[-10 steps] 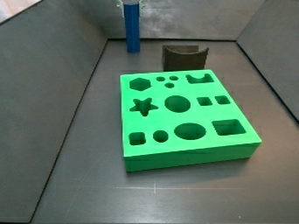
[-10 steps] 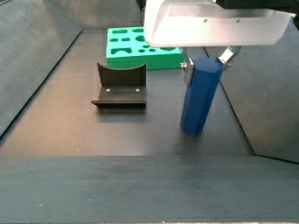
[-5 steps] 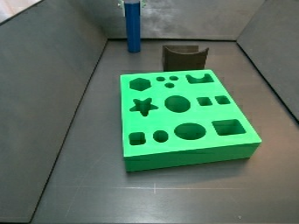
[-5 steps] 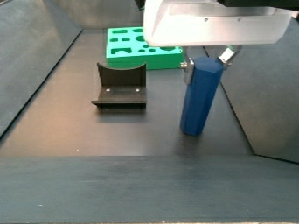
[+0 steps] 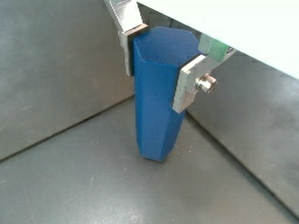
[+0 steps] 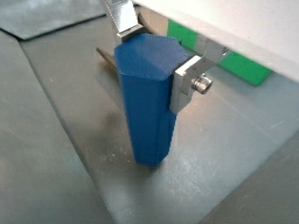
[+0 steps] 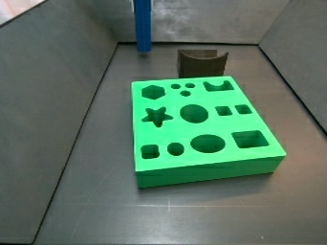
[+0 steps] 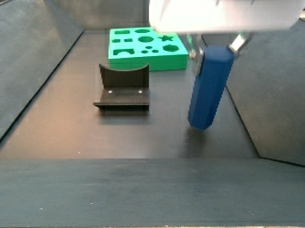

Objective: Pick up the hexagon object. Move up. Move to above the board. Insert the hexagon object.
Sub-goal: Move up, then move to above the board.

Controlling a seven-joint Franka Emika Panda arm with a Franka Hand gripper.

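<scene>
Clamped on the peg's (image 5: 156,96) upper end, one silver finger (image 6: 188,80) on each side, gripper (image 5: 162,54) over it. Held upright, apparently just off the floor in a side view (image 8: 210,87), well apart from the board (image 7: 204,127), beyond the dark block (image 7: 202,61). Pick-up likely done; lift hardly begun. Carry above board and insertion in hexagon hole (image 7: 153,92) left.
</scene>
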